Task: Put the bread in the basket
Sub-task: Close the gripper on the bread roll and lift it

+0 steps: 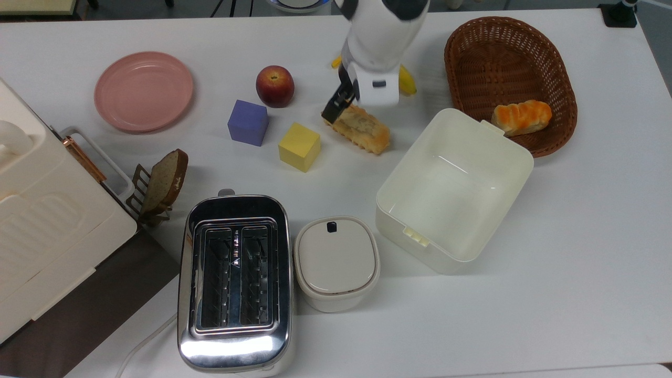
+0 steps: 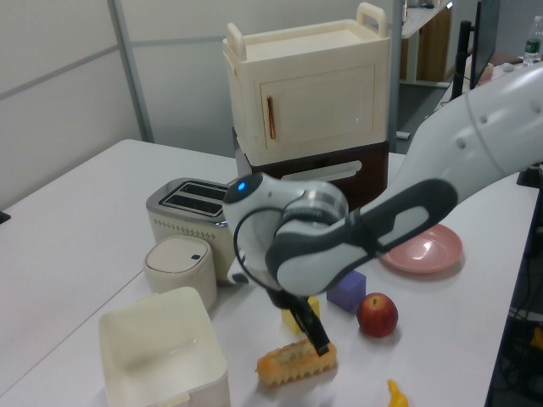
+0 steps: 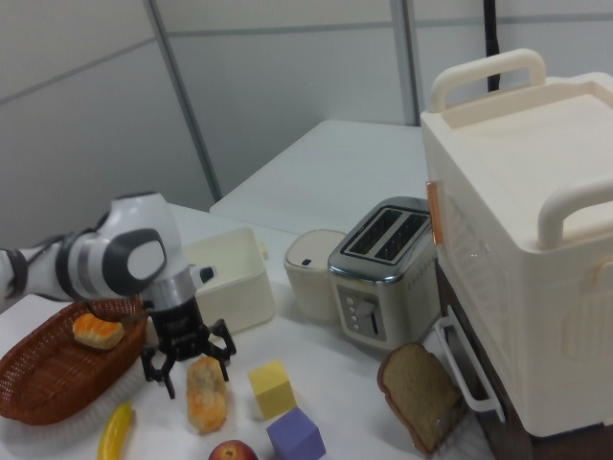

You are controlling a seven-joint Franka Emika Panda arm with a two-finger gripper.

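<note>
The bread (image 1: 365, 128), a long golden-tan loaf with ridged sides, lies on the white table between the yellow cube and the cream tub; it also shows in the left view (image 2: 295, 362) and the right view (image 3: 206, 398). My gripper (image 1: 346, 107) hangs low over the loaf's end nearest the apple. In the right view the gripper (image 3: 198, 372) is open, its dark fingers (image 3: 170, 383) spread to either side of that end. The dark-brown wicker basket (image 1: 504, 52) stands at the top view's upper right, with an orange-and-cream bun (image 1: 521, 116) inside it.
The cream tub (image 1: 404, 157) sits between loaf and basket. A banana (image 1: 407, 84) lies partly under the arm. An apple (image 1: 274, 85), purple cube (image 1: 248, 122), yellow cube (image 1: 299, 147), pink plate (image 1: 143, 90), toaster (image 1: 234, 278), lidded pot (image 1: 336, 262) and racked bread slice (image 1: 165, 181) stand around.
</note>
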